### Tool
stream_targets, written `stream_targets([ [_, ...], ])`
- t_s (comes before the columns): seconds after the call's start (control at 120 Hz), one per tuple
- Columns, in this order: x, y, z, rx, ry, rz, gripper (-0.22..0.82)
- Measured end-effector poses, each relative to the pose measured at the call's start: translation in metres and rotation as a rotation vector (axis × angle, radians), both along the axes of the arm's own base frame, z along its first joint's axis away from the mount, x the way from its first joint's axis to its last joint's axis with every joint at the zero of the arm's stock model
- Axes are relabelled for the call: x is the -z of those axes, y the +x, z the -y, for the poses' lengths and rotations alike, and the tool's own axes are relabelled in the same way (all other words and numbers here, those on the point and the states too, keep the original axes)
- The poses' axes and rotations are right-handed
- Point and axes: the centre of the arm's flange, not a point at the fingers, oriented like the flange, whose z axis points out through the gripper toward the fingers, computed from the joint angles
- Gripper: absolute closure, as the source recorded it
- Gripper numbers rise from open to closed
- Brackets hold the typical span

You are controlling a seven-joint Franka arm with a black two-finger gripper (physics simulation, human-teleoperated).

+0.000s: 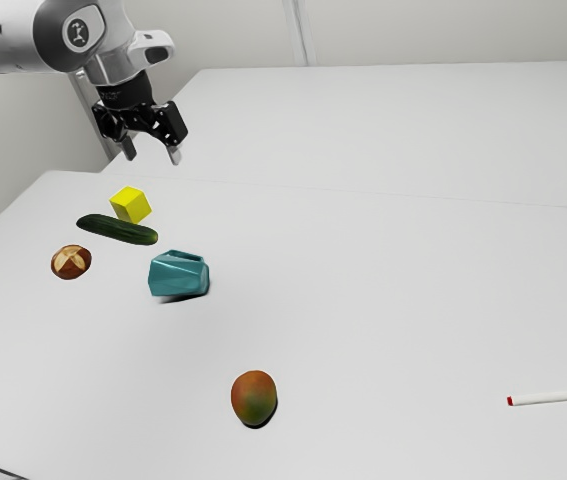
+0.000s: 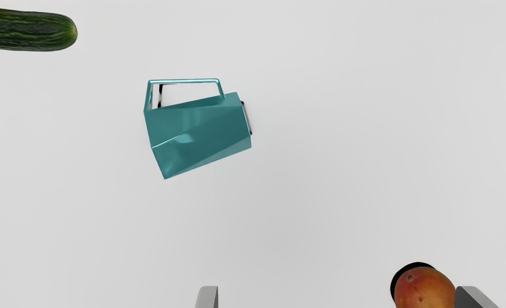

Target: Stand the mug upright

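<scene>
No word, brand or number could be read. A round emblem point(image 1: 79, 33) stood on the dark grey joint cover point(image 1: 50, 39) of the robot arm, on the far side of the scene, toward the exterior view's left. It had a dark figure inside a ring, its finer detail too small to tell. Small pale marks on the black wrist section point(image 1: 125, 92) were illegible.

Teal, faceted, glossy mug point(image 2: 197, 132): plain, paler highlights. Long green cucumber point(image 2: 26, 30): lengthwise light and dark streaks. Yellow cube point(image 1: 130, 205): unpatterned. Round brown bun point(image 1: 71, 262): marked with what appears to be a tan cross. Oval orange-red mango point(image 1: 254, 397): green patches. Slim white marker point(image 1: 553, 397): red ends. Flat white table point(image 1: 383, 300): plain.
</scene>
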Motion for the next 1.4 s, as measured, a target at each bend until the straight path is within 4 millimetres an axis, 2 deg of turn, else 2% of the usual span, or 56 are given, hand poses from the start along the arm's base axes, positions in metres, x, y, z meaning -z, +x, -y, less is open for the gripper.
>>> stream_targets([
  [0.3, 0.004, -0.002, 0.008, 0.016, -0.006, -0.024, 0.00],
  [0.475, 0.021, -0.005, 0.014, 0.020, -0.046, -0.074, 0.00],
  [0.542, 0.033, -0.008, 0.016, 0.027, -0.069, -0.096, 0.00],
  [0.692, 0.075, -0.015, 0.020, 0.078, -0.147, -0.126, 0.00],
  [0.783, 0.097, -0.017, 0.014, 0.103, -0.212, -0.118, 0.00],
  [0.85, 0.115, -0.018, -0.003, 0.105, -0.255, -0.107, 0.00],
  [0.917, 0.127, -0.019, -0.031, 0.091, -0.289, -0.082, 0.00],
  [1.075, 0.153, -0.027, -0.122, 0.020, -0.369, -0.001, 0.00],
  [1.233, 0.190, -0.040, -0.211, -0.037, -0.448, 0.072, 0.00],
  [1.292, 0.206, -0.039, -0.225, -0.023, -0.475, 0.087, 0.00],
  [1.4, 0.234, -0.029, -0.230, 0.040, -0.520, 0.109, 0.00],
])
